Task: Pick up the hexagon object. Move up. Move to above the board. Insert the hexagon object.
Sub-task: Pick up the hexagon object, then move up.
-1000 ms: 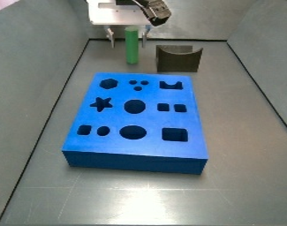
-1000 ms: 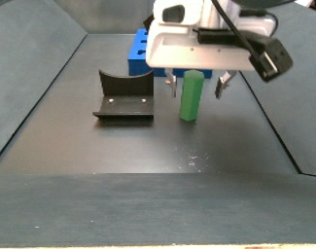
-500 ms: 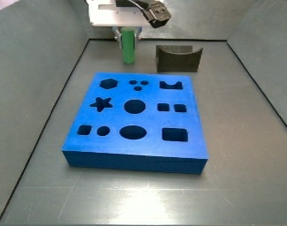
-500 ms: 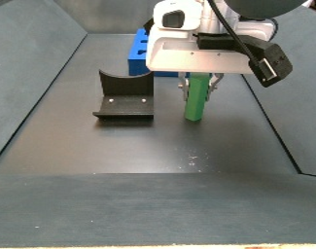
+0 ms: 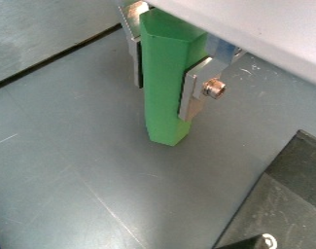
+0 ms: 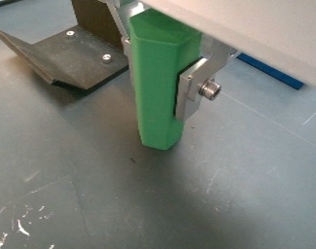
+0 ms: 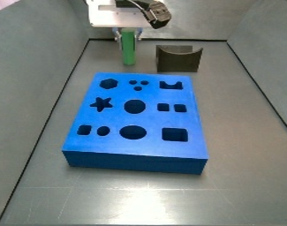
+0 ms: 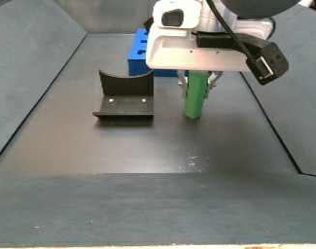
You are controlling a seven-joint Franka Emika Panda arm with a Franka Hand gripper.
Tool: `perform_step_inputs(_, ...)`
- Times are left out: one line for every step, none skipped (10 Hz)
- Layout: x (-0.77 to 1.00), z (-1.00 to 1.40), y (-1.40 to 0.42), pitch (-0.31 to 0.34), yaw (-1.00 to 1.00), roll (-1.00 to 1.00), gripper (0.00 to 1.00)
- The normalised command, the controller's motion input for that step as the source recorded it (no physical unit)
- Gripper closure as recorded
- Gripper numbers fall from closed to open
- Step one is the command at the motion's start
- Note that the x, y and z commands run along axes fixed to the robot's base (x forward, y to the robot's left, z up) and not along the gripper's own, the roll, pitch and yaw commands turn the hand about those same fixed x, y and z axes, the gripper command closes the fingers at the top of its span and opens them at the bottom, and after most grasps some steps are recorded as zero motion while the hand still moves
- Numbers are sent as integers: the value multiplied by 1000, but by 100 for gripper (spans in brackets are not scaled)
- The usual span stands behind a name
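Pick-up step: gripper at the far end of the tray, fingers pinching the upright green peg. Next: lift straight up, then cross to the blue board.

The hexagon object stands upright between the gripper plates, beyond the board's far edge — the fixture to its right. Whether its foot touches the floor is hard to tell.
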Motion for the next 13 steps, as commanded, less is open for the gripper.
perform_step_inputs(0,0,0,0,0,0,100)
perform_step_inputs(0,0,0,0,0,0,100)
perform_step_inputs(0,0,0,0,0,0,100)
perform_step_inputs(0,0,0,0,0,0,100)
perform_step_inputs(0,0,0,0,0,0,100)
perform_step_inputs(0,410,0,0,0,0,100)
perform_step_inputs(-70,413,-22,3,-43,-15,100)
perform_step_inputs(-89,378,-3,9,-43,-12,100)
perform_step_inputs(-88,321,14,5,-42,-24,100)
perform_step_inputs(-86,294,18,2,-40,-33,100)
perform_step_inputs(-85,233,30,-1,-36,-50,100)
perform_step_inputs(-85,211,33,-5,-38,-54,100)
perform_step_inputs(-87,173,35,-10,-38,-61,100)
